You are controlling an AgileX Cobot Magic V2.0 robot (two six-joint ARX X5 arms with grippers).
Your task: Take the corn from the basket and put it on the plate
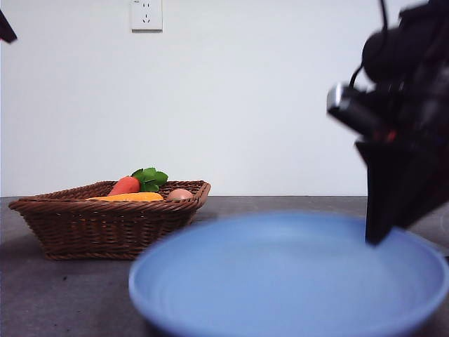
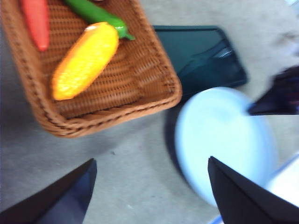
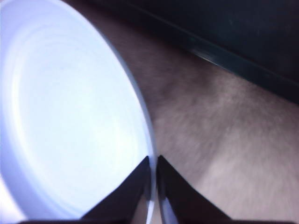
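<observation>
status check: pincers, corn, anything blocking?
Left pincer open, above table near basket. Right pincer shut on plate rim. Corn in basket, beside carrot and green pepper; top unobstructed.

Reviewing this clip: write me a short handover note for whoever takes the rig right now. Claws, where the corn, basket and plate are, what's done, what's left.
Left claw: open, empty, above the table between basket and plate.
Right claw: shut on the plate's rim, at the plate's far edge in the front view; no cob in it.
Corn: lying in the basket, beside a red-orange carrot and a green vegetable.
Plate: bare, being lifted off the table next to the basket, with a black tray beside it.
Done: nothing moved onto the plate yet.
Left: grasp the corn, lift it out, set it on the plate.
</observation>
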